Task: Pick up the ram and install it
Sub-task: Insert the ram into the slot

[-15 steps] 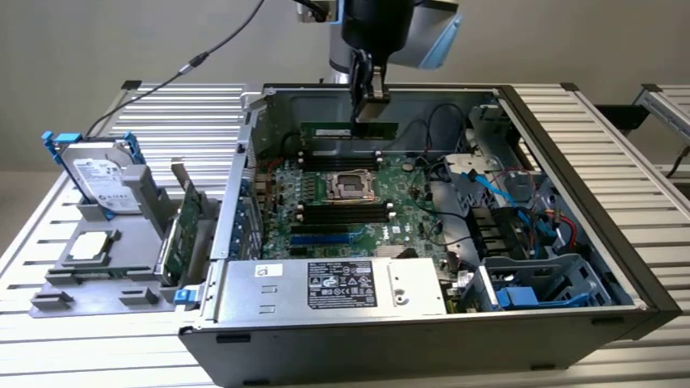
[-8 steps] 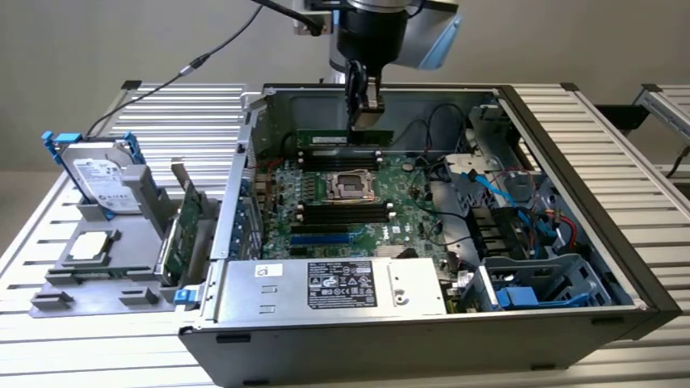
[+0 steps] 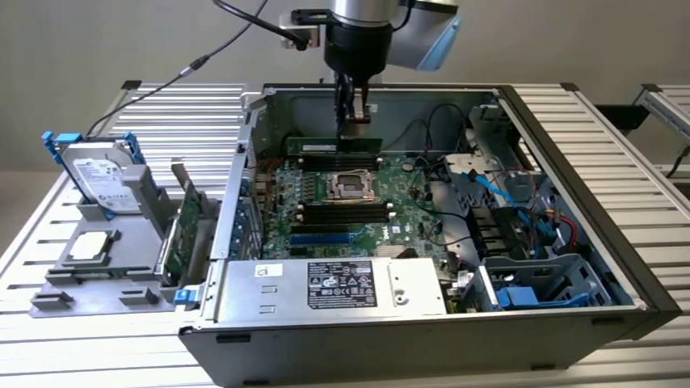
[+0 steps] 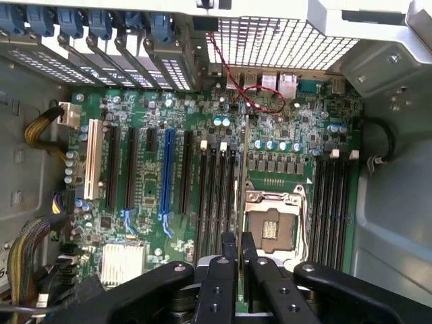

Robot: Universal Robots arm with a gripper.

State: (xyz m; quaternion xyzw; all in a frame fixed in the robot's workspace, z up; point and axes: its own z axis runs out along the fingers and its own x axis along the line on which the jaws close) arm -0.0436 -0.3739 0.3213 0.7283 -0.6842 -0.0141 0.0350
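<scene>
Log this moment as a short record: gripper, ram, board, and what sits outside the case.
gripper: shut on the ram, reaching down into the open case
ram: held level over the motherboard, just behind the CPU socket; cannot tell whether it is seated
memory slots: dark rows on both sides of the socket
outside case: hard drive and expansion card stand in a grey holder at the exterior view's left

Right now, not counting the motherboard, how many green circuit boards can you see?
2. The ram is held in the jaws inside the case; the larger expansion card stands in the grey holder outside, at the exterior view's left. Others may be hidden.
</scene>
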